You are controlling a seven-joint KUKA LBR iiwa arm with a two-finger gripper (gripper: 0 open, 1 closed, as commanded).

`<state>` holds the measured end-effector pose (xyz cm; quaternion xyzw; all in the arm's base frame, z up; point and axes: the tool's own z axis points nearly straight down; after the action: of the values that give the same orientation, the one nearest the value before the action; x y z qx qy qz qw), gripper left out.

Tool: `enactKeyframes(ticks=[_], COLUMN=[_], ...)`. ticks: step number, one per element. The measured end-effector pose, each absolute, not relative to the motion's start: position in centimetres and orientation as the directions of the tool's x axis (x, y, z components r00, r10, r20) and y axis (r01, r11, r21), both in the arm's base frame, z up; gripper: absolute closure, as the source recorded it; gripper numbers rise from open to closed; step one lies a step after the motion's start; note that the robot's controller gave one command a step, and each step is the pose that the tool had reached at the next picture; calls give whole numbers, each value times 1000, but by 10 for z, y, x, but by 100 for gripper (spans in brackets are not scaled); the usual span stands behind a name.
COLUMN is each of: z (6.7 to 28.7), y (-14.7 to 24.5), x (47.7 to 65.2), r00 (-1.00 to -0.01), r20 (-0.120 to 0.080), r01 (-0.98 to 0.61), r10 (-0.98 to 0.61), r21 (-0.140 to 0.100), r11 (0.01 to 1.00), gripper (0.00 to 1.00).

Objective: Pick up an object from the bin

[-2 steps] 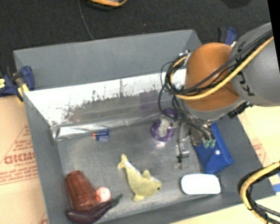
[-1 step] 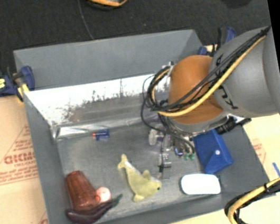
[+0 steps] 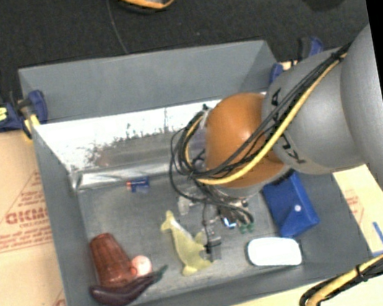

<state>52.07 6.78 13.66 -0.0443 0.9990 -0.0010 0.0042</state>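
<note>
Camera view is looking down into a grey metal bin (image 3: 69,229). At the far left of its floor, a dark red-brown cylinder (image 3: 109,258) is lying near the front wall. A small pink ball (image 3: 142,266) is sitting against its right side, and a dark maroon curved piece (image 3: 121,292) is lying just in front of both. Further back, a small blue item (image 3: 138,185) is lying near the rear wall. Around the middle of the floor, toward the front, a pale yellow toy figure (image 3: 186,248) is lying flat. The gripper (image 3: 212,241) is hanging low just beside the figure's right edge, seemingly touching it. Whether its jaws are spread or pressed together cannot be told. Above it, the wrist's orange cover (image 3: 236,137) and looping cables (image 3: 185,157) are hiding part of the floor. To the right, a white oval object (image 3: 273,252) is lying near the front wall, and a blue block (image 3: 290,206) is sitting just behind it.
</note>
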Motion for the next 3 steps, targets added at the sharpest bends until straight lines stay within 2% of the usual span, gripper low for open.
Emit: enactKeyframes(ticks=[1, 2, 3], z=[84, 71, 71], y=[60, 85, 85], x=[510, 513, 513], r00=[-961, -998, -998], r20=[-17, -20, -20], r01=[276, 60, 59], r10=[276, 60, 59], r21=[3, 3, 3], r11=[961, 998, 998], gripper=[0, 100, 100])
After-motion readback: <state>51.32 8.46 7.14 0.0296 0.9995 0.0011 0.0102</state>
